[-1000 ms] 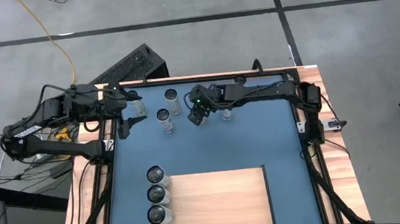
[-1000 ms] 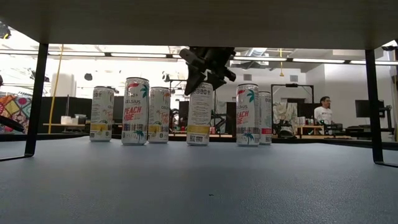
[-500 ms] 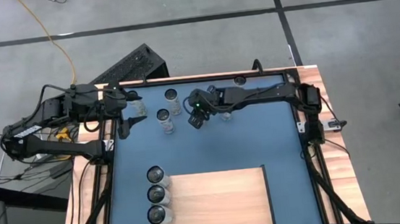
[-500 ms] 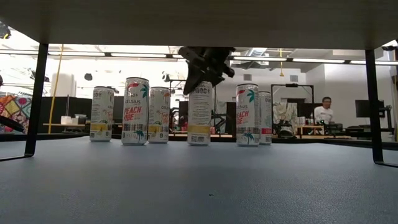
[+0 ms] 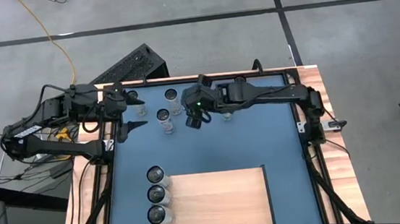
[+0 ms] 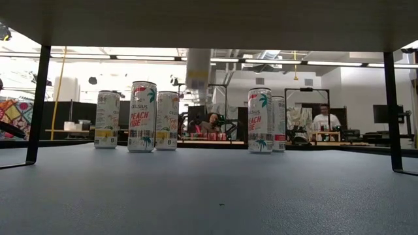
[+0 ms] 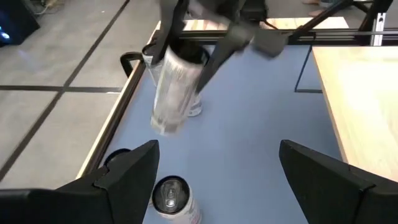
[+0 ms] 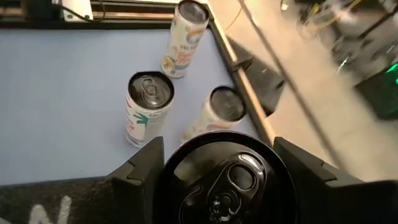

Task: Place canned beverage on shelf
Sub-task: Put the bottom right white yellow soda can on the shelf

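Observation:
My right gripper [image 5: 195, 116] is shut on a canned beverage [image 7: 174, 87], held up over the blue surface near the far edge. In the low view only the can's lower part [image 6: 197, 70] shows, high above the table. The shelf [image 5: 222, 201], a pale wood panel, lies at the near side. Three cans [image 5: 157, 195] stand in a row along its left edge. My left gripper [image 5: 132, 116] hangs open at the far left, over one standing can [image 7: 173, 198]. My right gripper pinches the can's upper end, just under the rim [image 8: 186, 155], between its two fingers [image 8: 140, 177], one on each side. The fingers slant down from the table's right side. The can hangs below them, tilted and lifted clear of the table [image 7: 163, 124].
Several more cans stand on the blue surface by the far edge [image 5: 162, 116] [image 5: 172, 95] [image 8: 149, 106]. Black frame posts [image 6: 36, 104] [image 6: 392, 111] stand at the table's sides. People sit in the room behind [image 6: 323, 117].
My right gripper has risen with the can, which stood on the table a second ago and now hangs clear of it. The gripper has also rolled, so the can is tilted. In the low view the gripper has gone up out of sight.

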Controlling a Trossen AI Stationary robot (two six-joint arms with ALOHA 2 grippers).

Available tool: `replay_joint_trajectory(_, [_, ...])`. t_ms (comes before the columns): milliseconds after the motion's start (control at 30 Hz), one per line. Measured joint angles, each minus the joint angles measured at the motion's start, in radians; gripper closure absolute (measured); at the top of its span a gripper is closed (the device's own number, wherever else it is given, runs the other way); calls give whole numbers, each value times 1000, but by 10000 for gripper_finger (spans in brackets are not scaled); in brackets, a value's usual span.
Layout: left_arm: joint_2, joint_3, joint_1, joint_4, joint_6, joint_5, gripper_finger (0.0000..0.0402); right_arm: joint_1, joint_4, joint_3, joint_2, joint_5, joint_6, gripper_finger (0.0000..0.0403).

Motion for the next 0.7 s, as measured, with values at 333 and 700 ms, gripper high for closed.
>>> replay_joint_trajectory(333, [0, 0, 0, 33, 43, 54, 83, 164, -117, 312, -2, -45, -306, 175])
replay_joint_trajectory(700, [0, 0, 0, 125, 68, 266, 83, 332, -77, 304, -18, -80, -482, 175])
